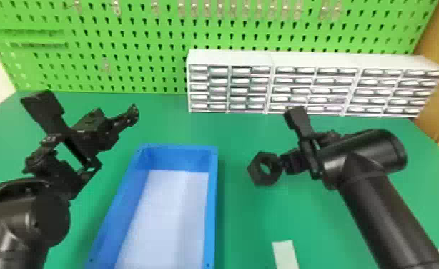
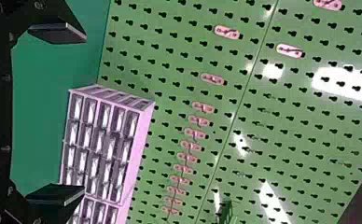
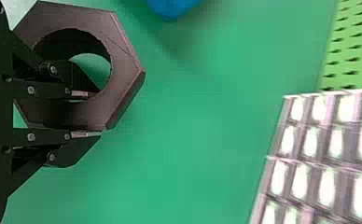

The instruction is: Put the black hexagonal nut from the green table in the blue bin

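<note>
My right gripper (image 1: 283, 161) holds the black hexagonal nut (image 1: 253, 172) above the green table (image 1: 251, 221), to the right of the blue bin (image 1: 212, 200). In the right wrist view, my right gripper (image 3: 88, 114) is shut on one side of the nut (image 3: 125, 70), with one finger in its hole and the other against its outer edge. A corner of the bin (image 3: 172, 7) shows there too. Left of the bin, my left gripper (image 1: 117, 107) is parked over the table. In the left wrist view, my left gripper (image 2: 60, 112) stands open with nothing between its fingers.
A white cabinet of small drawers (image 1: 315, 60) stands at the table's back right, before a green pegboard (image 1: 129, 43). A pale strip (image 1: 285, 254) lies on the table near the front, right of the bin.
</note>
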